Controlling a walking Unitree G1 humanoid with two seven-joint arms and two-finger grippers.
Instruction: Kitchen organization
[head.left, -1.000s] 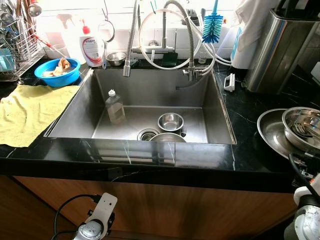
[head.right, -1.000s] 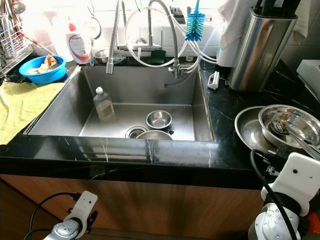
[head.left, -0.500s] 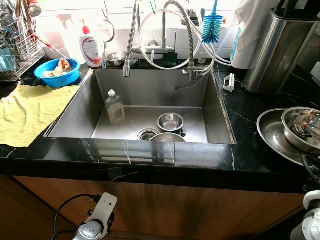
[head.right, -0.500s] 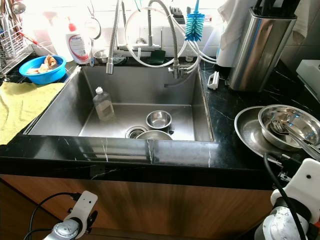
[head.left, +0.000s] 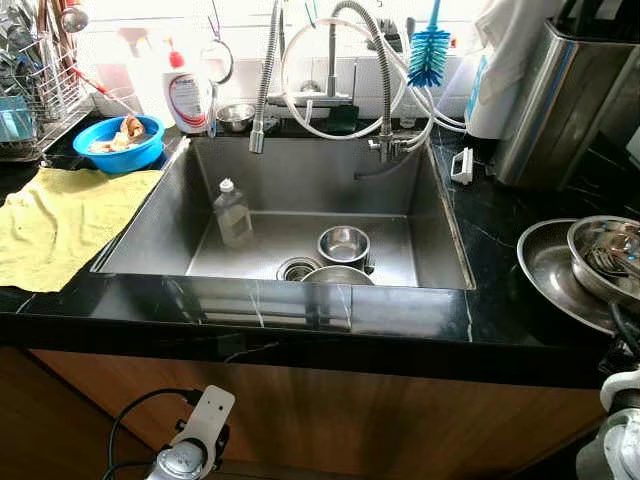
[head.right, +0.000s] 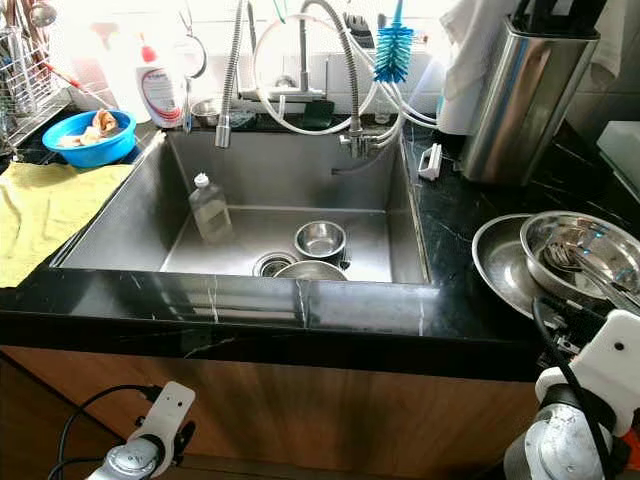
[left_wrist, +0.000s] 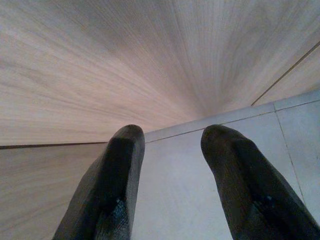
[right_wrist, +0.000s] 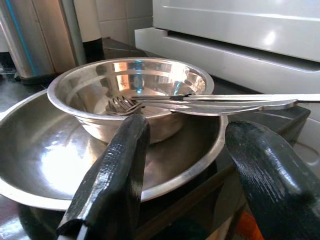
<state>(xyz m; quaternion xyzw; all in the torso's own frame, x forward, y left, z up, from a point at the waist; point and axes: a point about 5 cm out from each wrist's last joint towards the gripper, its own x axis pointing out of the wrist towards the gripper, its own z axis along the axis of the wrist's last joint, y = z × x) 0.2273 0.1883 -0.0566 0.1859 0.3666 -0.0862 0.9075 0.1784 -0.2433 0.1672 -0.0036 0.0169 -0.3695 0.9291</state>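
Since a second ago only the head camera and right arm shifted slightly; sink (head.left: 300, 235) and tabletop (head.left: 500, 225) items stayed put. Right gripper (right_wrist: 182, 165), fingers spread and empty, sat low before the steel bowl (right_wrist: 132, 97) nested in the wide pan (right_wrist: 45, 165), cutlery (right_wrist: 200, 101) lying crosswise on the bowl; left gripper (left_wrist: 170, 175) hung spread by the cabinet (left_wrist: 125, 65).

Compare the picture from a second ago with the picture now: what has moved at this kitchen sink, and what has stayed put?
Only the right arm moved: just a little at the counter's edge, its open right gripper facing the steel bowl. Nothing was grasped or released. The bottle and small bowl in the sink stayed put; the slight shift is the camera's.
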